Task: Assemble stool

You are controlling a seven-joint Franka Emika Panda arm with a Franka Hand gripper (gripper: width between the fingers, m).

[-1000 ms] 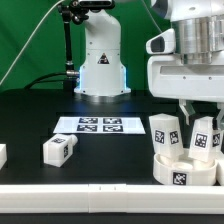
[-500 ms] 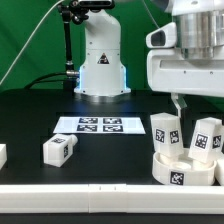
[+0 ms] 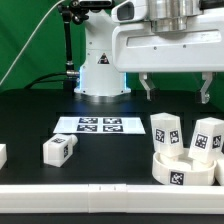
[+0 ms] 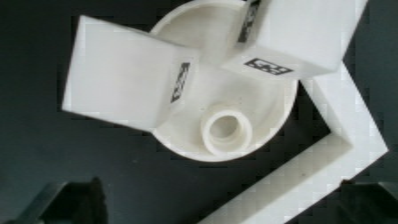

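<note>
Stool half-built; one leg waits across the surface

At the exterior view's left a loose leg [image 3: 60, 150] lies on its side; past the marker board [image 3: 98, 125], the seat [image 3: 160, 170] carries two upright legs [image 3: 166, 135]; directly above hangs the end effector [image 3: 175, 92], fingers spread wide, holding nothing; the loose leg sits well apart, down and leftward, likely the next pickup.

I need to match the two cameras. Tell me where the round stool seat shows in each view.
Exterior view: the seat is in the lower right of the picture.
Wrist view: the seat fills the centre of the picture, seen from above.
Shared landmark: the two legs standing on it show in both views.
</note>
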